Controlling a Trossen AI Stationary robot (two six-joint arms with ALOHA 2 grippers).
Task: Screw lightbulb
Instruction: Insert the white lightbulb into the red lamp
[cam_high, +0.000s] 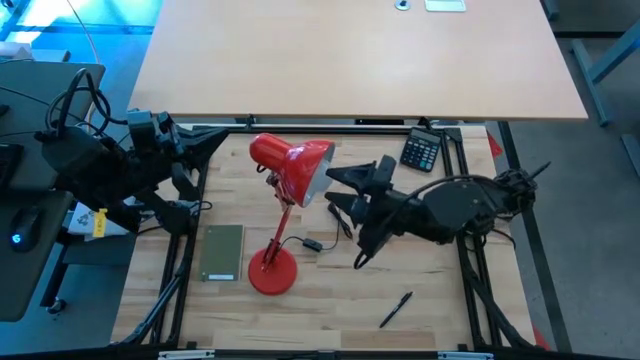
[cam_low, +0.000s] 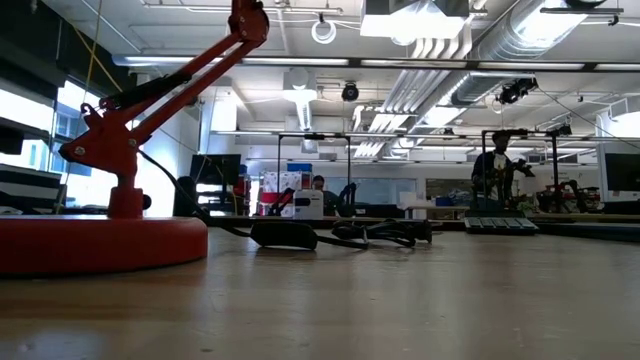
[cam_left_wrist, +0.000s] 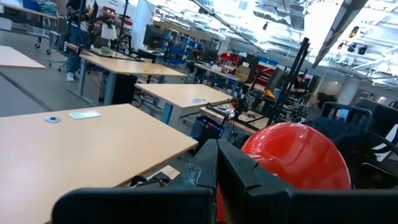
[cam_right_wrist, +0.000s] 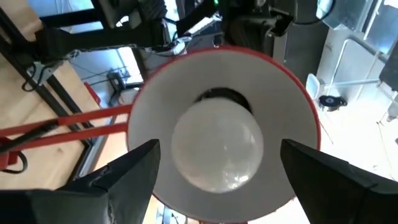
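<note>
The right gripper (cam_right_wrist: 214, 171) gapes wide around the lightbulb (cam_right_wrist: 217, 146), seemingly not touching it (bulb seated inside the red lamp shade (cam_right_wrist: 298, 99)). The left gripper (cam_left_wrist: 214, 171), closed and empty, waits near the table's (cam_high: 330, 300) left edge.

one red lamp (cam_high: 285, 190), one lightbulb (cam_right_wrist: 217, 146), one calculator (cam_high: 422, 151), one pen (cam_high: 395, 309), one green notebook (cam_high: 222, 252)

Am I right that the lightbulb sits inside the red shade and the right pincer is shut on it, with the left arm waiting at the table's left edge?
Not quite. The right wrist view shows the right pincer open, its fingers apart on either side of the lightbulb. The bulb does sit inside the red shade, and the left arm does wait at the left edge.
</note>
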